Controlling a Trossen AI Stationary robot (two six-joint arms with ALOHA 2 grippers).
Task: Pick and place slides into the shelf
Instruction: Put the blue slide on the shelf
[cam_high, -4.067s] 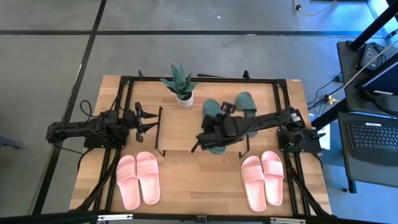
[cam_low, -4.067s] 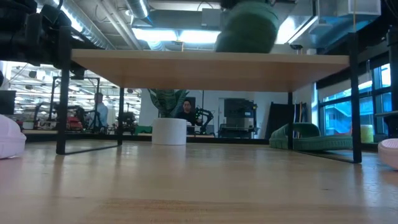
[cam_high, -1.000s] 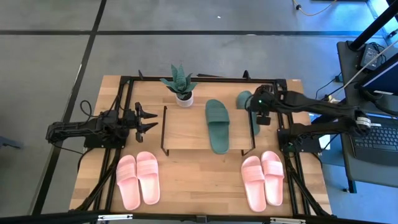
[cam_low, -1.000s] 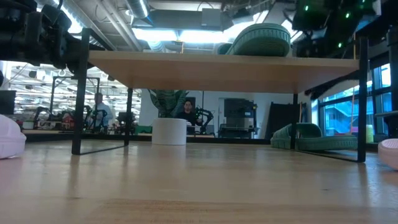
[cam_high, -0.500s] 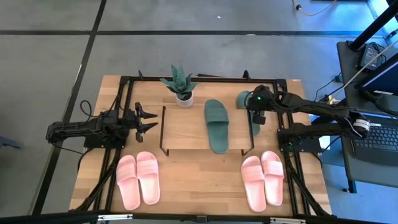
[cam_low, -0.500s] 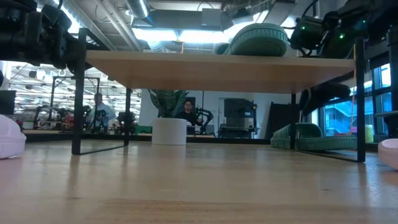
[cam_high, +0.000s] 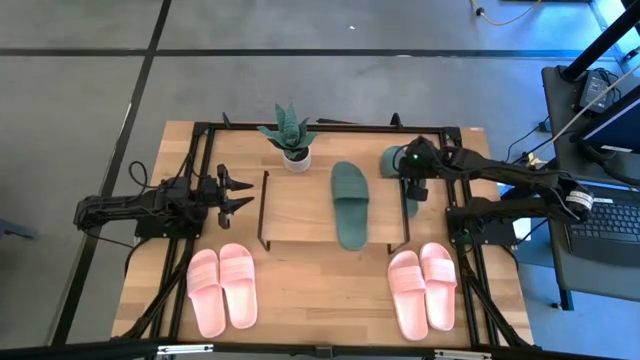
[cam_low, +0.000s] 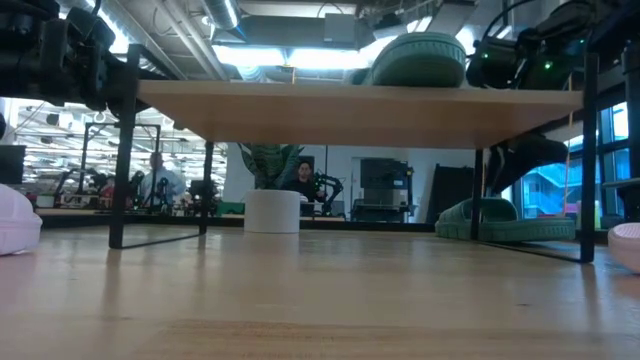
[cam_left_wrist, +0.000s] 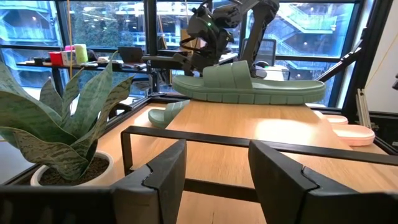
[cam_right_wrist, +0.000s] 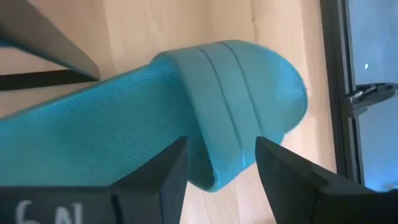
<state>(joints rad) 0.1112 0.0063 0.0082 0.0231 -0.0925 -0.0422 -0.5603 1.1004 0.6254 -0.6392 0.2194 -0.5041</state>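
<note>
Shelf (cam_high: 300, 205) top: one green slide (cam_high: 350, 203) on its right half; left half bare; space beneath open between the wire legs; potted plant (cam_high: 290, 135) just behind the shelf's left rear corner; second green slide (cam_high: 392, 160) on the counter (cam_high: 330, 300) beside the right legs, right gripper (cam_high: 410, 190) above it; pink pairs (cam_high: 222, 288) (cam_high: 423, 289) flank the bare front-middle counter.

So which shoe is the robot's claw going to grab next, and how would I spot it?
Probably this one. Find the shelf, the little wooden rack mid-table. One green slide lies on top of it. Look just past the rack's right edge, under the open right claw: the second green slide lies there on the table. The other slides left on the table are pink.
</note>
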